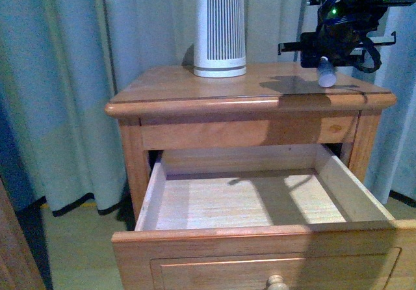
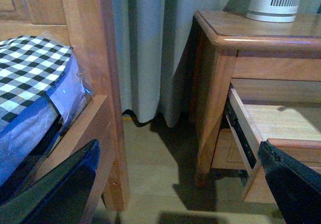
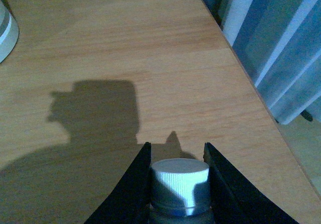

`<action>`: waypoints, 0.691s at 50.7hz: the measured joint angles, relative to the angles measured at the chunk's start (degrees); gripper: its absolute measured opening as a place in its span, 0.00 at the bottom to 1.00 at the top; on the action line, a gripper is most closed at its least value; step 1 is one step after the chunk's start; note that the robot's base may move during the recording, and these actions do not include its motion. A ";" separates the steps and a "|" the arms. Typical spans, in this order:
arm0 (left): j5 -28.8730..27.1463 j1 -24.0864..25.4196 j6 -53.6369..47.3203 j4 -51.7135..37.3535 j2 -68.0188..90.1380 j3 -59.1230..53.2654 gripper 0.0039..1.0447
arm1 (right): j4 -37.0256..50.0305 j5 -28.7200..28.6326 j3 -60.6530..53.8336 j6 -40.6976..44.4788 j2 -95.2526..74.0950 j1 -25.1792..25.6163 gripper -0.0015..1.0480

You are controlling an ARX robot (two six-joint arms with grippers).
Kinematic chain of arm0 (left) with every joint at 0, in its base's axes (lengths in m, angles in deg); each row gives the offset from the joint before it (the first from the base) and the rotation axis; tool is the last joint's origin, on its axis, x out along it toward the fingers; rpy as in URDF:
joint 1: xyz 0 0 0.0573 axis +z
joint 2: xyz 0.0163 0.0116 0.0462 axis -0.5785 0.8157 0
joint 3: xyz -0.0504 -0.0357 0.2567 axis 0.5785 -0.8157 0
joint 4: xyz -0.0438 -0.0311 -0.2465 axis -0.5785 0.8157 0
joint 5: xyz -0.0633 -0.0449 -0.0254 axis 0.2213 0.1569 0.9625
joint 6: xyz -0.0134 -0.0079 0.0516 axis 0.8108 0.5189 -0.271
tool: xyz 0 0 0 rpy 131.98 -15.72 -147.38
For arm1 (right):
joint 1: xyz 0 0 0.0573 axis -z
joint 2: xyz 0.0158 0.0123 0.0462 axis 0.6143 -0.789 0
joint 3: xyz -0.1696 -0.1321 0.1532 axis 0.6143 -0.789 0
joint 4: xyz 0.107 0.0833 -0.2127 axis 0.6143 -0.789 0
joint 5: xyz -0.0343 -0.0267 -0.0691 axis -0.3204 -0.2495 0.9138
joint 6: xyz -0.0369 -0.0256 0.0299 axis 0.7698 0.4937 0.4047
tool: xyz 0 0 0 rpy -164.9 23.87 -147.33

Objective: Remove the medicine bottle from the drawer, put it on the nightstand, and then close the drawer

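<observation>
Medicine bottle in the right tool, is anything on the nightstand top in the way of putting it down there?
Nothing visible is. The right tool holds the medicine bottle over the right side of the nightstand, bare wood apart from shadow. The white slatted device stands well off to the left.

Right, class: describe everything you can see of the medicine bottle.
The medicine bottle is small and white, apparently plastic, with a ribbed cap on. The right gripper clamps it below the cap. It hangs slightly tilted over the top of the nightstand, near the right edge; contact with the wood is unclear.
</observation>
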 joint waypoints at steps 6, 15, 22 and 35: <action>0.00 0.00 0.00 0.02 0.00 0.00 0.94 | 1.81 -0.13 0.37 0.28 -0.79 -0.02 0.48; 0.00 0.00 0.00 0.00 0.00 0.00 0.94 | 10.49 -0.50 -4.22 0.26 2.05 -0.02 0.81; -0.02 0.00 0.00 0.00 0.00 0.00 0.94 | 15.50 -1.31 -15.80 0.33 14.21 0.02 0.93; 0.00 0.00 0.00 0.00 0.00 0.00 0.94 | 19.32 -2.29 -38.86 0.24 38.60 2.16 0.93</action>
